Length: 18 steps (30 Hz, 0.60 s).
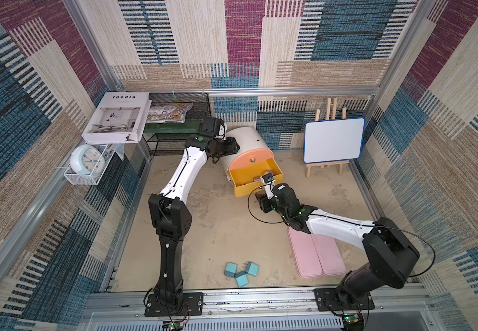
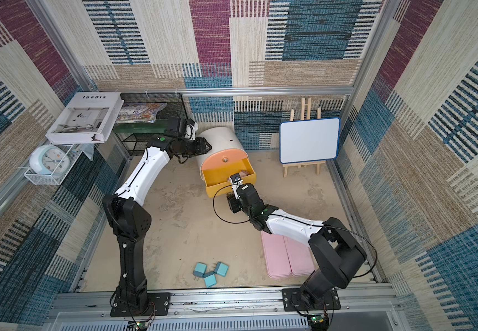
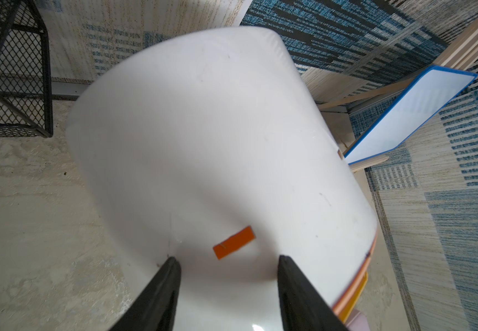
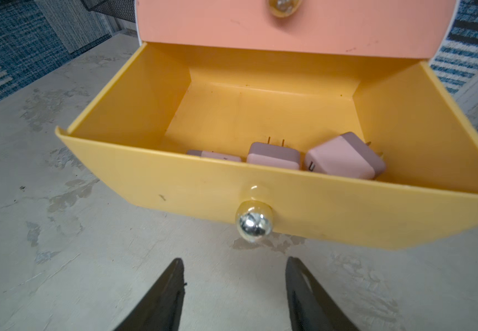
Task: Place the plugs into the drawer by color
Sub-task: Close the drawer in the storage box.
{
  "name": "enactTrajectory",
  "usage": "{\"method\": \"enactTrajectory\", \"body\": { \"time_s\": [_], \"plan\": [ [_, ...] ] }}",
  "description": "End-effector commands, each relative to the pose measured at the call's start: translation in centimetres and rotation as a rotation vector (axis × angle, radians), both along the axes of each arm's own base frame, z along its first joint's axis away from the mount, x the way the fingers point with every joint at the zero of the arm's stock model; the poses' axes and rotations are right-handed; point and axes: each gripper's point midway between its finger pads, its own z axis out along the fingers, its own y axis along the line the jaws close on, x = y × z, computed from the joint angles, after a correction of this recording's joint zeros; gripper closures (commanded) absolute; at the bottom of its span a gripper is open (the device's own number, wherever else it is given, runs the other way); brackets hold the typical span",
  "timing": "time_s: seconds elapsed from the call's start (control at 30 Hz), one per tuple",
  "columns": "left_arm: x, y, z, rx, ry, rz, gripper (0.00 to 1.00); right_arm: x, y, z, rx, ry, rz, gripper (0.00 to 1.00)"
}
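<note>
The white drum-shaped drawer stands at the back middle of the table. Its yellow tray is pulled out under the shut peach front. Three pink plugs lie inside the tray against its front wall. Three blue plugs lie in a cluster near the table's front edge. My left gripper is open, its fingers resting against the drum's white side wall. My right gripper is open and empty, low over the table just short of the yellow tray's gold knob.
Two flat pink cases lie under my right arm. A small whiteboard on an easel stands at the back right. A black mesh rack with a book is at the back left, and a clock sits in a wire basket.
</note>
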Motion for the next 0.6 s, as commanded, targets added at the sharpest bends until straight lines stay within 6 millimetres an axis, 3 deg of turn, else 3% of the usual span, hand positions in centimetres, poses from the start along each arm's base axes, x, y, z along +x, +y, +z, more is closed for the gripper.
{"method": "enactTrajectory", "body": {
  "time_s": [0.0, 0.13, 0.57],
  "plan": [
    [-0.9, 0.1, -1.6, 0.028, 0.058, -0.018, 0.42, 1.8, 1.3, 1.9, 0.061, -0.079, -0.017, 0.39],
    [-1.0, 0.1, -1.6, 0.030, 0.058, -0.021, 0.42, 2.8, 2.1, 1.5, 0.063, -0.081, -0.020, 0.39],
    [-1.6, -0.4, -1.8, 0.033, 0.064, -0.036, 0.42, 4.7, 2.1, 2.6, 0.132, -0.140, -0.108, 0.39]
  ]
}}
